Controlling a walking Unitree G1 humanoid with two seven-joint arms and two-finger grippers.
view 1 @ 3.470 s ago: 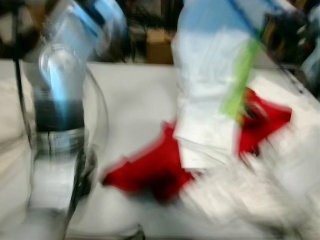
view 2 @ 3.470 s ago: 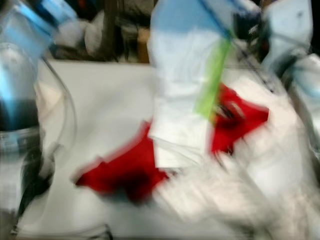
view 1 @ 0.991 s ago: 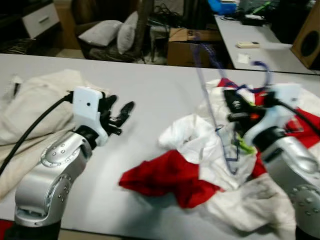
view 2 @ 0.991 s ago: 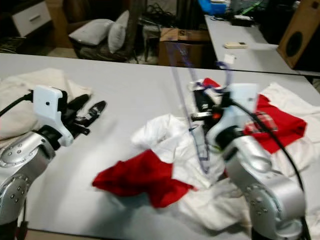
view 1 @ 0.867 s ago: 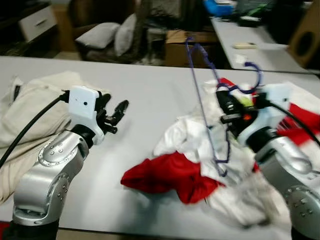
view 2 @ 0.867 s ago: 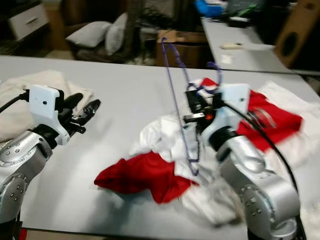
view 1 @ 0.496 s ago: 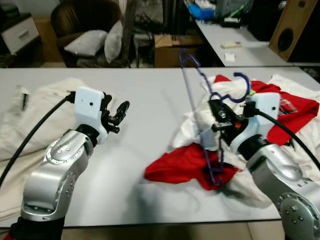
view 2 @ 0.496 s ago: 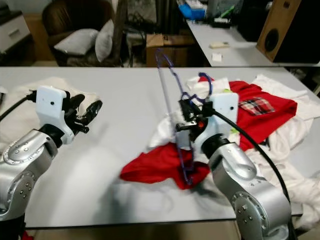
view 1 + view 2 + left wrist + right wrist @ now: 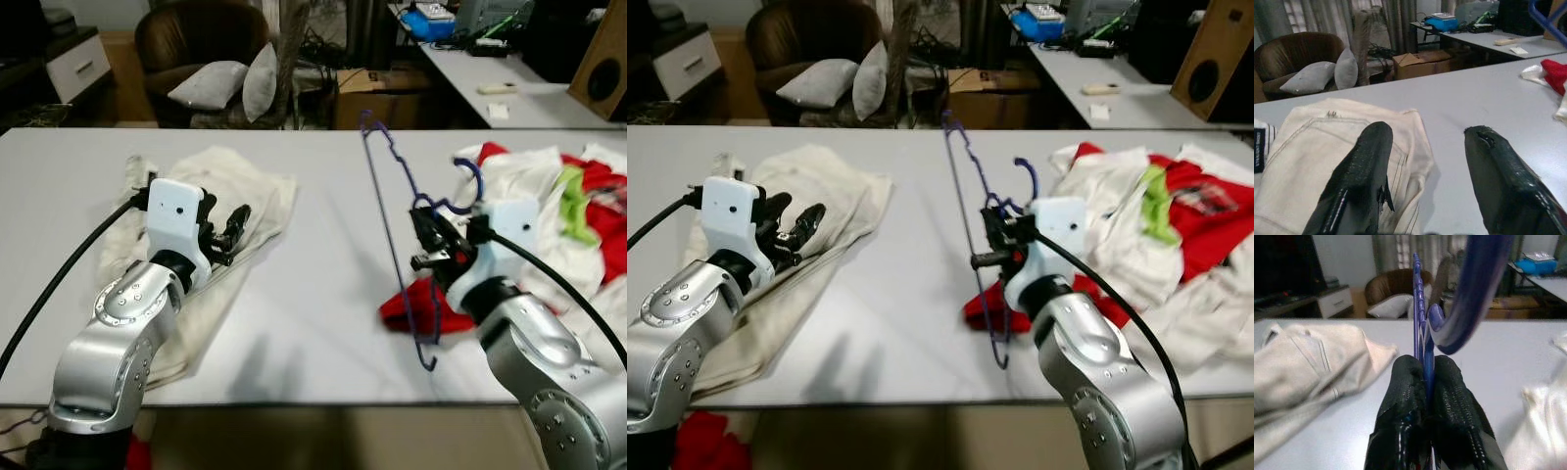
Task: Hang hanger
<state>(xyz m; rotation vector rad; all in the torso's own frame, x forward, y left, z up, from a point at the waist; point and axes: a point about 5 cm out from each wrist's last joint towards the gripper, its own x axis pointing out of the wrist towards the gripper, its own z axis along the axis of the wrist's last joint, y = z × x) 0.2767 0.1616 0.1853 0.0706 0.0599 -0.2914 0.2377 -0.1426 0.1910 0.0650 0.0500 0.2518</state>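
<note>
While the hanger is carried: right gripper (image 9: 428,245) is clamped on the blue hanger (image 9: 397,233), held upright over the grey table (image 9: 313,255).
Left gripper (image 9: 233,223): spread apart, empty — above the cream garment (image 9: 211,196).
Change: hanger freed from the clothes pile (image 9: 549,206) — nothing snagged.
Obstacles: no rail is seen.

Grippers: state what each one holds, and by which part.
The right gripper pinches the blue hanger at its neck, just below the hook. The left gripper is open and holds nothing.
</note>
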